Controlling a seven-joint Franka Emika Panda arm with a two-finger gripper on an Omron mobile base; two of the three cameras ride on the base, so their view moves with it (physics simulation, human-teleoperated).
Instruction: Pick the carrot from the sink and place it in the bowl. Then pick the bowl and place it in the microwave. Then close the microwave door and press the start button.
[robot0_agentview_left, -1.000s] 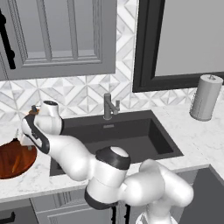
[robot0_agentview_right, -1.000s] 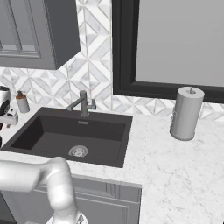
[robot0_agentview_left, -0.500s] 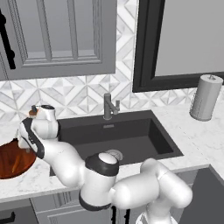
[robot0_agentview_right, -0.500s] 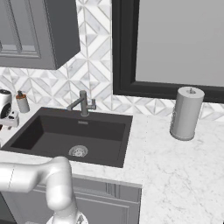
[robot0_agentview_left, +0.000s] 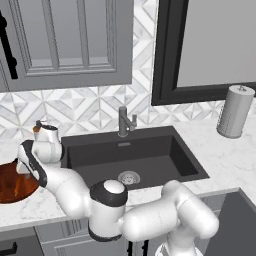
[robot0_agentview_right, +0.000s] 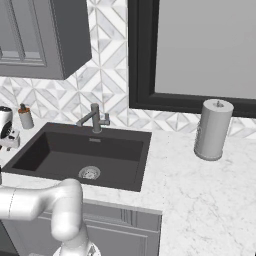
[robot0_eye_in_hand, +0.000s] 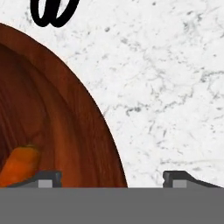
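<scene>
— Where's the carrot (robot0_eye_in_hand: 17, 165) now?
— In the bowl (robot0_eye_in_hand: 57, 127), at about eight o'clock in the hand view, by the left fingertip.
— And the gripper (robot0_eye_in_hand: 113, 178)?
— Jaws spread wide, gripping nothing, one tip inside the bowl's rim and one over the marble counter (robot0_eye_in_hand: 166, 87).
— Further off?
— The sink (robot0_agentview_left: 132, 160) at three o'clock of the bowl, just its drain (robot0_agentview_left: 128, 177) in it.
</scene>
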